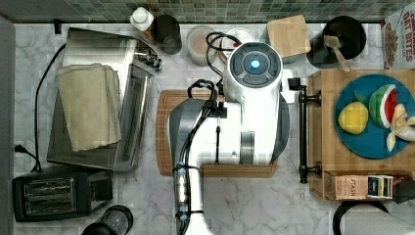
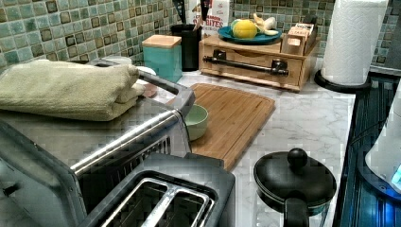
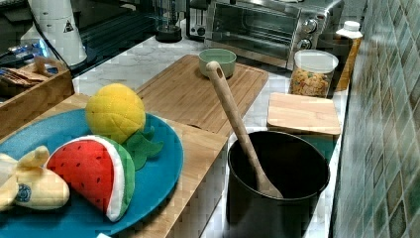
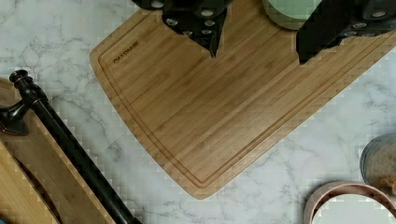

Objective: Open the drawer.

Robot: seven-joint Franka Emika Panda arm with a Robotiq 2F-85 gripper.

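The light-wood drawer sits shut in its small wooden box at the top view's right, and its long black bar handle faces the arm. My gripper hangs open above the bamboo cutting board, with nothing between its black fingers. In the wrist view the handle and drawer front lie a good way off from the fingertips, with marble counter between them. The white arm covers most of the board in the top view.
A blue plate of toy fruit and a tea box rest on the drawer's box. A green bowl stands on the board's far end. Toaster oven, toaster, jars, a black pot and a paper towel roll ring the counter.
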